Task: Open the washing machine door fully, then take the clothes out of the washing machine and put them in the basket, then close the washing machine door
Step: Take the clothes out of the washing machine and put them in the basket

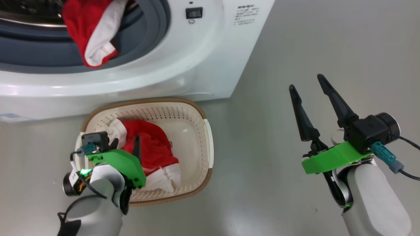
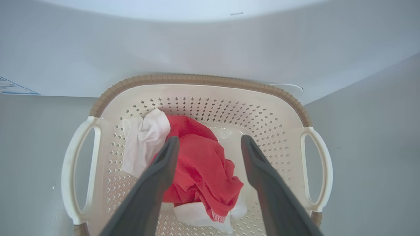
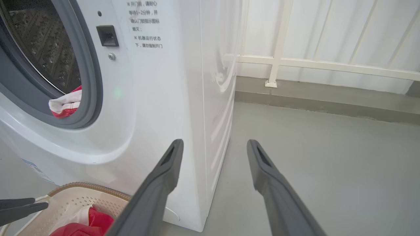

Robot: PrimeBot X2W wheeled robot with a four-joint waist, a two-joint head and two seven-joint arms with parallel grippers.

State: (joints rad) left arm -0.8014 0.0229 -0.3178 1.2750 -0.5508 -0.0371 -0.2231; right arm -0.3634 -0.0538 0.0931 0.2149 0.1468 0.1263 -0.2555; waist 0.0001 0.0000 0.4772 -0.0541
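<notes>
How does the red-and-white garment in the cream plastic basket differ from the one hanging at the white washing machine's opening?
The basket garment lies crumpled inside the basket; the machine garment hangs over the grey rubber ring. The first shows mostly red, the second more white. Both are red-and-white.

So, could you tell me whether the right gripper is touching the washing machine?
Apart: the head view shows bare floor between the right gripper and the washing machine.

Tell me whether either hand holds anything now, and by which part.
Nothing is held. The left hand stands open above the red garment lying in the basket; the right hand is open over the floor.
</notes>
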